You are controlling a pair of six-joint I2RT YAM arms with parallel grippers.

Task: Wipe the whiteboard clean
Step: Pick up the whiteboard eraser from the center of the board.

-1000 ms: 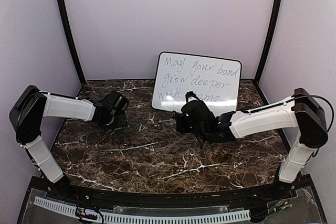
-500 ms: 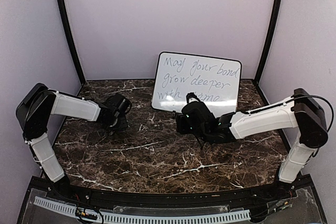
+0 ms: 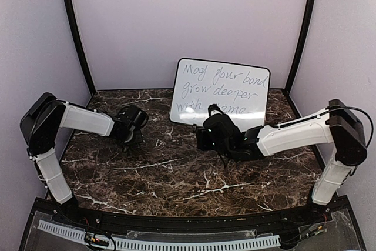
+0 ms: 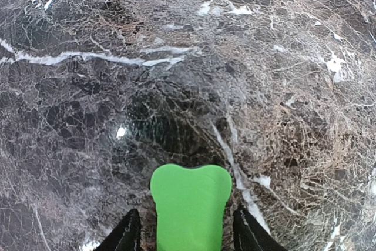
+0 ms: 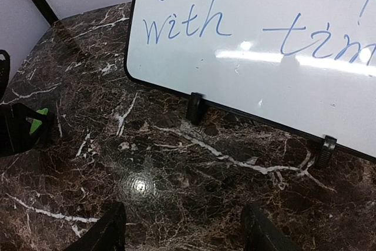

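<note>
The whiteboard point(image 3: 220, 89) stands tilted at the back of the table, with several lines of dark handwriting; its lower part shows in the right wrist view point(image 5: 264, 57). A small green eraser point(image 4: 191, 210) lies on the marble table. My left gripper point(image 4: 189, 236) is open, its two fingertips straddling the eraser with a narrow gap on each side. In the top view the left gripper point(image 3: 134, 138) is low over the table's left side and covers the eraser. My right gripper point(image 5: 185, 233) is open and empty, low over the table in front of the board point(image 3: 201, 136).
The dark marble table point(image 3: 176, 174) is enclosed by lilac walls with black posts. The board rests on small black feet point(image 5: 195, 108). The right wrist view shows the left gripper point(image 5: 17, 129) and a bit of the green eraser point(image 5: 39, 120) at far left.
My left arm has lowered slightly, bringing its gripper down around the eraser. The right arm has barely moved.
</note>
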